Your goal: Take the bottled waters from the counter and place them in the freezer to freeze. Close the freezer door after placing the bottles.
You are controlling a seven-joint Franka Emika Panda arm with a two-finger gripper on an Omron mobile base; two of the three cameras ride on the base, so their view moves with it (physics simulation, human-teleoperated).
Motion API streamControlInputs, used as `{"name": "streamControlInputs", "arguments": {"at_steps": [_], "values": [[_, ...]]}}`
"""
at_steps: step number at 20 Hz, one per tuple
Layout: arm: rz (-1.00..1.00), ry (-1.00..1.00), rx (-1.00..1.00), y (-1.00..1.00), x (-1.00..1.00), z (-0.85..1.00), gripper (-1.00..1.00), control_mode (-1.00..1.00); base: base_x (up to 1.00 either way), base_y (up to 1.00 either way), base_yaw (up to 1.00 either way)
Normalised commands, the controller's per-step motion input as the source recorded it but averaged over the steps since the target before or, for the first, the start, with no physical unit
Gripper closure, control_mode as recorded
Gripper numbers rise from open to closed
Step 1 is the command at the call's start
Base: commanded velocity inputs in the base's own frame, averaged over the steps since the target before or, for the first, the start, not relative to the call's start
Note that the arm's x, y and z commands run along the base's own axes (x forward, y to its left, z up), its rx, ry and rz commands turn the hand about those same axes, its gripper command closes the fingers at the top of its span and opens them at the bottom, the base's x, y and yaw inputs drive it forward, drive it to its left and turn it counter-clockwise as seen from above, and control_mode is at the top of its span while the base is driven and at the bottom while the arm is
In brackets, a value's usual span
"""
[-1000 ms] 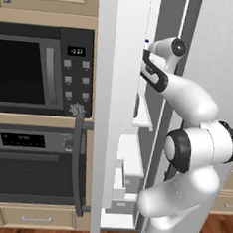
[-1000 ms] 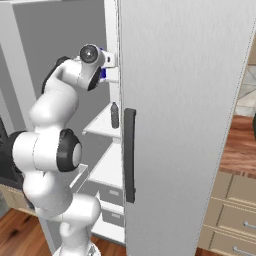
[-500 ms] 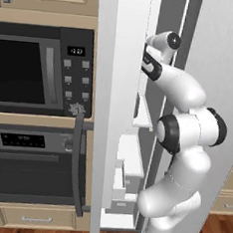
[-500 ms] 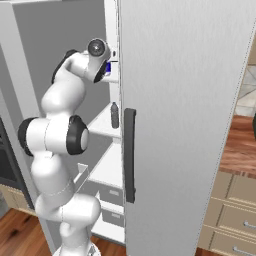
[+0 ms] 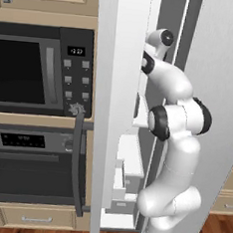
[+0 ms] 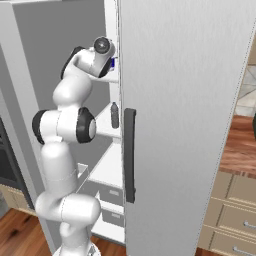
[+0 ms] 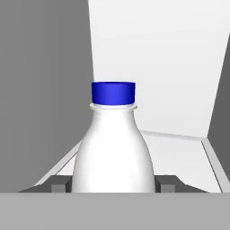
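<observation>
I have the arm reaching high into the freezer [image 6: 107, 165], and my tool [image 7: 114, 183] is pinching the whitish bottle [image 7: 113, 148] low on its body, one dark finger tip [image 7: 59, 184] on each side, so the bottle stands upright with its blue cap [image 7: 113, 92] well above the grip. Holding it low and upright makes sense to me: the base can meet a shelf flat and the bottle should stay standing when I let go. In the hand view a white shelf [image 7: 179, 155] runs away behind the bottle toward the far wall, with the grey side wall on the left, so I judge the bottle is inside the compartment at an upper shelf level, though I cannot tell whether its base is touching the shelf yet. From the right base view a sliver of the bottle's blue shows just right of the wrist, and the slimmer greyish bottle [image 6: 114, 115] stands upright on the shelf below, near the front edge; I take that one as delivered. The freezer door [image 5: 120, 109] is swung wide to the left, edge-on to the left base camera, leaving the arm room to work. I judge that what remains is to set this bottle down, back the arm out past the shelves and push that door shut.
</observation>
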Motion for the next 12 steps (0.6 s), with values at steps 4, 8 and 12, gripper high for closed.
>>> {"name": "streamControlInputs", "arguments": {"at_steps": [4, 8, 12], "values": [[0.00, -0.06, 0.00, 0.00, 0.36, -0.22, 1.00, -1.00, 0.00, 0.00, 0.00], [0.00, 0.00, 0.00, 0.00, 0.22, -0.37, 1.00, -1.00, 0.00, 0.00, 0.00], [0.00, -0.01, 0.00, -0.02, 0.07, -0.32, 1.00, -1.00, 0.00, 0.00, 0.00]]}}
